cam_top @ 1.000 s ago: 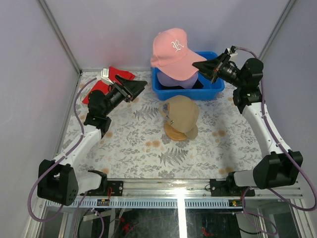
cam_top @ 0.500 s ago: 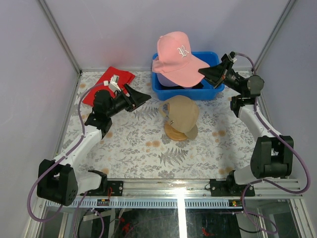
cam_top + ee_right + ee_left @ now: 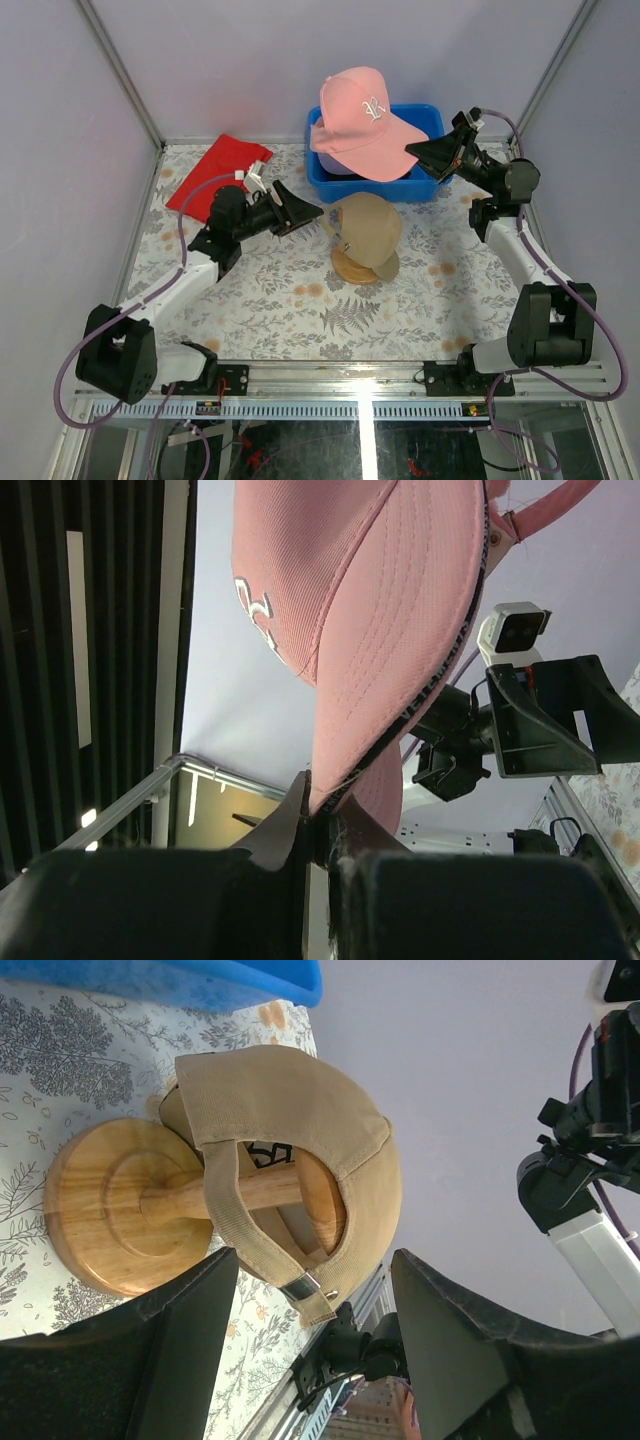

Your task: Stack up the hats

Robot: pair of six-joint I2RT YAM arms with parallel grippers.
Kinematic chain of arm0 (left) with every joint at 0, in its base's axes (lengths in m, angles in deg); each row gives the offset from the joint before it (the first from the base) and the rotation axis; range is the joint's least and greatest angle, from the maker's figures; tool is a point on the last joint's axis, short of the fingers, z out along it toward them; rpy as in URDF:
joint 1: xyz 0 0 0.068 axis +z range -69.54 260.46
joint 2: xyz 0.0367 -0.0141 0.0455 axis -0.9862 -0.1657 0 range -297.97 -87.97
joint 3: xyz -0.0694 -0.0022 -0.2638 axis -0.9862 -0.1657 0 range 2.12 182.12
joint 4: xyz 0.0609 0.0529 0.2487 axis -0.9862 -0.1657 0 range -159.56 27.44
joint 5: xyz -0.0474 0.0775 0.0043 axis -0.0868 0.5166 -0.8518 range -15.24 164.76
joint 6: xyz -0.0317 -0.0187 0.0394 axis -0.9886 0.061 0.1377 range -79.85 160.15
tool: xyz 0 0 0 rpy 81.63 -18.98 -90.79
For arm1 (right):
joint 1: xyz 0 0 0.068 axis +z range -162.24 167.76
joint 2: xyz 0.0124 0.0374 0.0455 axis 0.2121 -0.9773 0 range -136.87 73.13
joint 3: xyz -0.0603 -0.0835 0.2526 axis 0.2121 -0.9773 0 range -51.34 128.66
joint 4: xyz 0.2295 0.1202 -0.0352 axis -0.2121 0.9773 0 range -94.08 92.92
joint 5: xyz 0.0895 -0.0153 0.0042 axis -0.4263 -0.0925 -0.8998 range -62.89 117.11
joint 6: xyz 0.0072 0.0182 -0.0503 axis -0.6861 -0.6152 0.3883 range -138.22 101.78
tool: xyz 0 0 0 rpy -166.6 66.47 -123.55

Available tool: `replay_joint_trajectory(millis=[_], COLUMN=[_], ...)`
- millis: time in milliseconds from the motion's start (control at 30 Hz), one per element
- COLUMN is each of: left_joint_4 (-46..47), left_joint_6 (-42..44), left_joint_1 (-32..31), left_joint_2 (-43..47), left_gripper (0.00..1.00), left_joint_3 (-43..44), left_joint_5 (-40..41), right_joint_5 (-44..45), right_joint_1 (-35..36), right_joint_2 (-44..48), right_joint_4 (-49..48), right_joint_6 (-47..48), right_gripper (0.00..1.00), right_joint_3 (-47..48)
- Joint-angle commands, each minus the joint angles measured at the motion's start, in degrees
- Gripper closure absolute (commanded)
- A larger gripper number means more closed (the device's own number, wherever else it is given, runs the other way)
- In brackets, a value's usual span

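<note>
On my right gripper (image 3: 411,152) the jaws are closed on the brim of the pink cap (image 3: 355,112), which I hold in the air over the blue bin (image 3: 420,187) at the far side of the worktop (image 3: 280,290). On my left gripper (image 3: 308,212) the jaws stand open and hold nothing; they point at the tan cap (image 3: 372,225), near it but apart. This cap sits on the wooden stand (image 3: 352,268), just in front of the bin.
</note>
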Motion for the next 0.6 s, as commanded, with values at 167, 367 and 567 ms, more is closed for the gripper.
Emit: replay_joint_trajectory(millis=[167,367,567], left_joint_4=[2.43,3.64,4.73], left_joint_6=[0.40,-0.68,-2.00], left_joint_1=[-1.63,-2.83,-3.42], left_joint_2=[-3.36,-6.02,-7.11], left_gripper=[0.40,0.41,0.46], left_joint_3=[0.02,0.38,0.42], left_joint_5=[1.63,2.42,3.87], right_joint_5=[-1.31,-1.55,-1.97], right_joint_1=[-0.58,-0.58,-0.58], right_joint_2=[3.13,3.33,3.49], right_joint_4=[-2.01,-1.63,-0.68], right_joint_6=[-8.83,-8.34,-7.27], right_gripper=[1.00,1.00,1.00], right_joint_3=[-0.01,-0.28,-0.56])
